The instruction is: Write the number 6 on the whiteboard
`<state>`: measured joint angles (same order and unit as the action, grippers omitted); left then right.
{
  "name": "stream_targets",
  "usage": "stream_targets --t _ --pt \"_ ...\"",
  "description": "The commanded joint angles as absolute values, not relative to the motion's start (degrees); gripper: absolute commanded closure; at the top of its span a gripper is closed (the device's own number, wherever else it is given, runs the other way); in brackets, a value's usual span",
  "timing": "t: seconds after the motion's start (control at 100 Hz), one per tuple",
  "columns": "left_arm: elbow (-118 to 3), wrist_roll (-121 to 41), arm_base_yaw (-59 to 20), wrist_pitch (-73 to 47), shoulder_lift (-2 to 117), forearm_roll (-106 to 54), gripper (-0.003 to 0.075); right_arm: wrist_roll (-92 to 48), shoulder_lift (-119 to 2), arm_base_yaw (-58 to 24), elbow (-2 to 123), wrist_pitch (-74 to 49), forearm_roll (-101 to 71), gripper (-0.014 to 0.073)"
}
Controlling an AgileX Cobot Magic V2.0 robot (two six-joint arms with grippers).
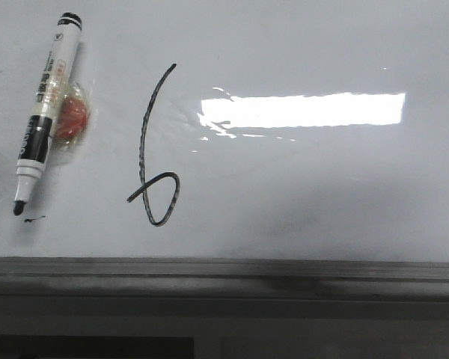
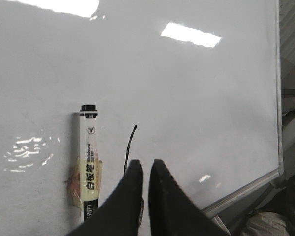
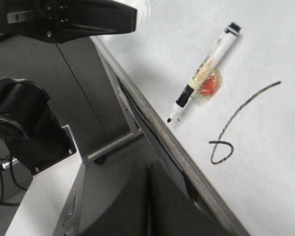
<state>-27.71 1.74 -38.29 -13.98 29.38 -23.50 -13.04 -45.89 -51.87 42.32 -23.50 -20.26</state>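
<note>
The whiteboard lies flat and reflects a bright light. The number 6 is drawn on it in black, a long curved stem ending in a small loop; it also shows in the right wrist view. A black-and-white marker lies uncapped on the board to the left of the 6. My left gripper is held back from the 6 and the marker, its jaws a narrow gap apart and empty. My right gripper is shut and empty, off the board past its frame. Neither gripper shows in the front view.
A red lump under clear tape sticks to the marker's side. A tiny ink dash lies by the marker tip. The dark metal frame edge runs along the board's near side. My left arm and the stand's legs show beyond the board.
</note>
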Motion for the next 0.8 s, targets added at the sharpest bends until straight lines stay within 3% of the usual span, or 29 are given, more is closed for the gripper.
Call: stream_targets --t 0.0,0.23,0.47,0.79 --pt "-28.8 1.1 -38.3 -11.2 26.0 -21.4 0.0739 -13.5 -40.8 -52.0 41.2 -16.9 -19.5 0.0656" --pt "-21.5 -5.5 -38.3 -5.6 15.5 -21.3 0.0739 -13.5 -26.2 -52.0 27.9 -5.4 -18.8 0.0656" --pt "-12.9 -7.3 -38.3 -5.6 8.5 -21.3 0.0739 -13.5 -13.9 -52.0 16.3 -4.8 -18.7 0.0656" --pt "-11.4 -7.2 -38.3 -5.6 8.0 -23.4 0.0739 -13.5 -9.8 -52.0 11.8 -5.0 -18.7 0.0657"
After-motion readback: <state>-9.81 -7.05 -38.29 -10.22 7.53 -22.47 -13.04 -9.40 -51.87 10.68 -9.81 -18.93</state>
